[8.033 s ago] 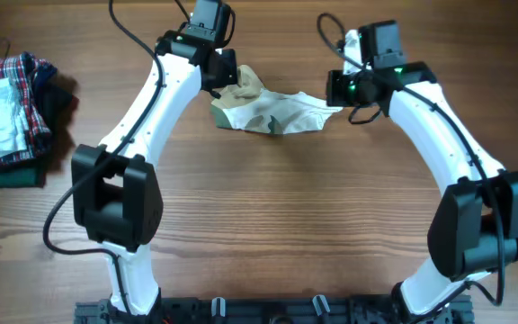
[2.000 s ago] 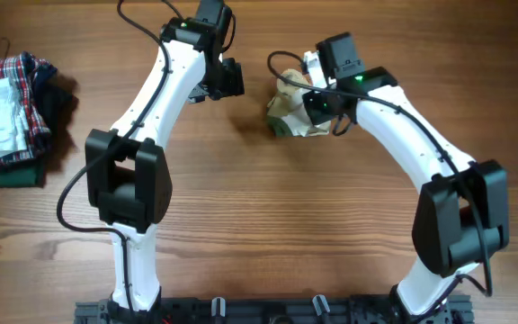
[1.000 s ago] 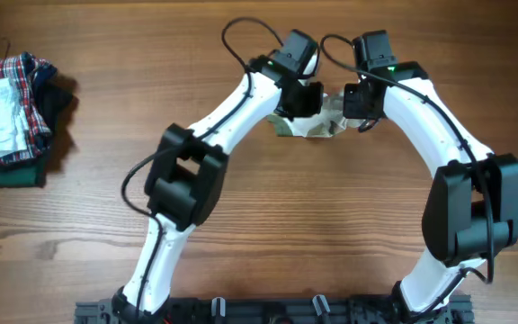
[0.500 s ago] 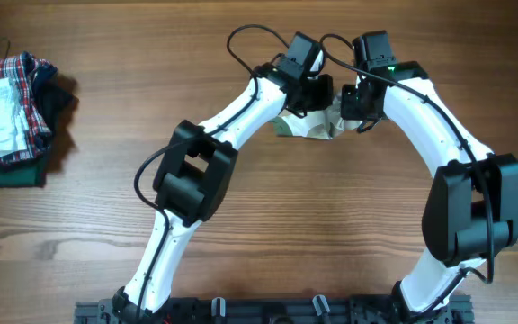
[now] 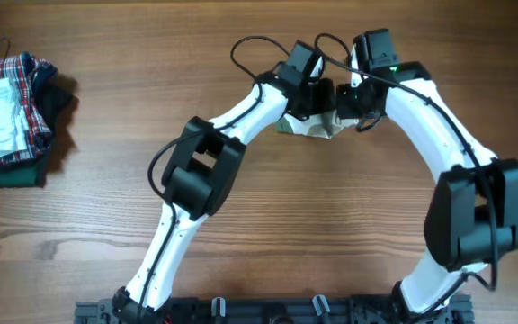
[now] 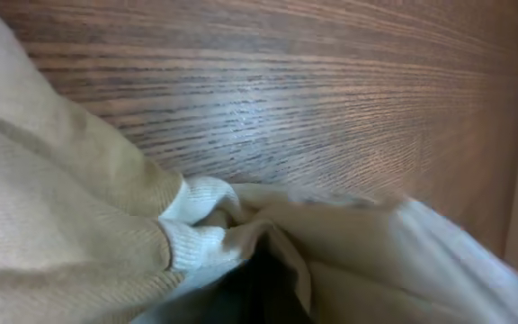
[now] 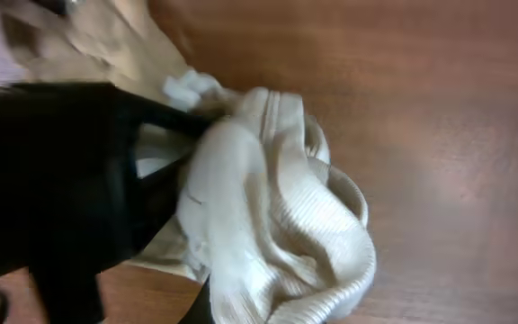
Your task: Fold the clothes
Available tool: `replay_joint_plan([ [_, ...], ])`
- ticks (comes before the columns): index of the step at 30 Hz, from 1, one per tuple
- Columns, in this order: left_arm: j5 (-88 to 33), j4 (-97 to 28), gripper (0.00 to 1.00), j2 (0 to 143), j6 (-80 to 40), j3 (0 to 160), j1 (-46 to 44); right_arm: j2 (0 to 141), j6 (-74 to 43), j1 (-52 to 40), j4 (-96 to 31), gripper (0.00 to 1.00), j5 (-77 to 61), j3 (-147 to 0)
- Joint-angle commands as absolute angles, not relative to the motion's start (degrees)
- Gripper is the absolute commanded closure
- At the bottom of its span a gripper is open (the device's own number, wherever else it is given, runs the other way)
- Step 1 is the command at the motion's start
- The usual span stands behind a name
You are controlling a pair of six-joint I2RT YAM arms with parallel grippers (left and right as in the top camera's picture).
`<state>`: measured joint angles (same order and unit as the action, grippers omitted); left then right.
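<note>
The clothes are a small cream and tan garment bunched into a lump at the far middle of the table, mostly hidden under the two grippers. My left gripper is down on the lump's top, and tan and cream folds fill the left wrist view and converge at its jaws. My right gripper is at the lump's right side. In the right wrist view, ribbed cream fabric bunches out of its jaws. The black left gripper sits just left of them.
A stack of clothes, with a red-and-blue plaid garment and a dark green cloth, lies at the far left edge. Both arms arch from the near edge to the far middle, almost touching. Bare wooden table lies between them.
The left arm swung right from the garment's left side and came down on it. The right arm folded the spread garment into a small lump, and the two grippers have closed in on each other.
</note>
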<state>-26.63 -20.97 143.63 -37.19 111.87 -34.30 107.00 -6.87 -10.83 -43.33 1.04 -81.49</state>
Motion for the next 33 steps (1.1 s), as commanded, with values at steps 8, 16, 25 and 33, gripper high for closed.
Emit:
replay_joint_plan([
  [8,-25.5,-27.7,0.87,134.7,-31.7,111.8,-30.3,102.7,3.3,-15.0,-39.4,0.95,-4.6,-81.4],
  [16,-25.5,-34.2,0.89,134.6,-30.2,111.8,-22.2,105.7,5.0,-19.7,-37.9,0.96,-3.9,-81.3],
  [25,-25.5,-39.6,0.89,133.4,-25.5,111.8,-15.2,111.8,4.9,-21.9,-32.5,0.96,-4.6,-81.3],
  [33,-14.9,-45.1,0.8,125.3,-20.9,111.8,-13.3,112.2,4.6,-23.0,-29.5,0.09,-12.4,-81.9],
])
